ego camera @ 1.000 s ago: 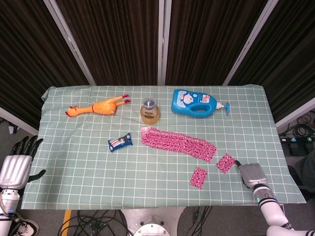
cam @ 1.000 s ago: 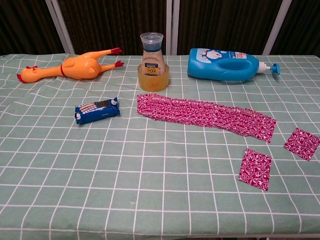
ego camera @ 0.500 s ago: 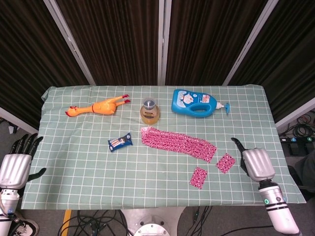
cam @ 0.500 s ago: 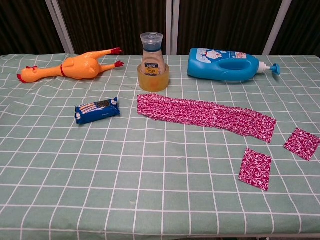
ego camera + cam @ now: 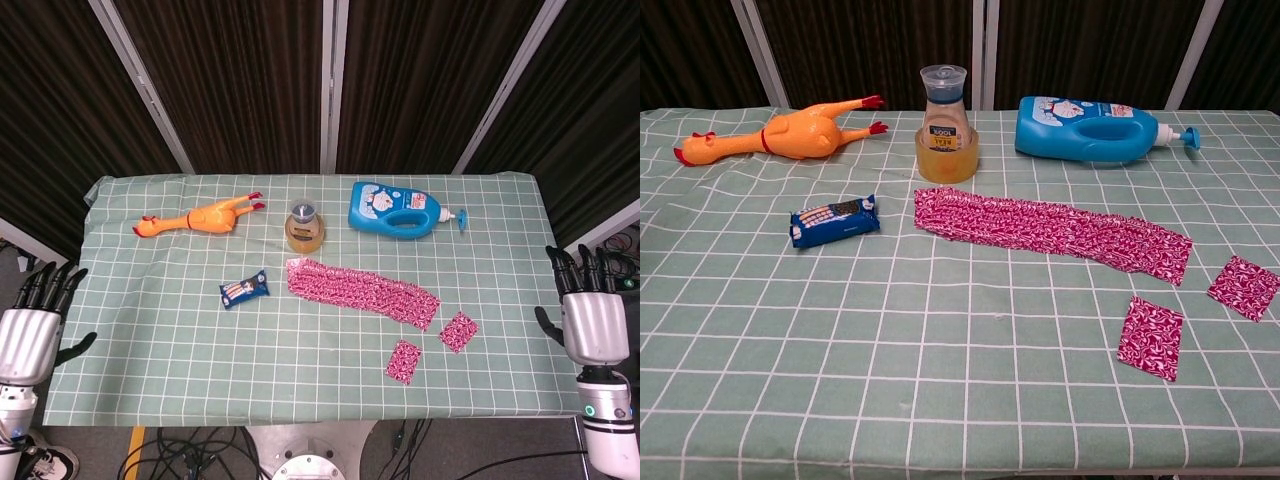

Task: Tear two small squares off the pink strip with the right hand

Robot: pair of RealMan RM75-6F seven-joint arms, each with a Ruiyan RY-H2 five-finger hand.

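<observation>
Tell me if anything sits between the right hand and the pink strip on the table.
Yes, loosely. The right hand hangs off the table's right edge, fingers apart, holding nothing. Between it and the pink strip lie two small pink squares, flat on the cloth near the strip's right end. Nothing upright blocks the way.

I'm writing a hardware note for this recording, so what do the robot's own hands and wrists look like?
Both the left hand and the right hand have a smooth silver-grey shell on the back and black fingers. Below the right hand the wrist is a white-grey cylinder with a black band and a small green light. The left wrist looks similarly pale. The chest view shows neither hand.
</observation>
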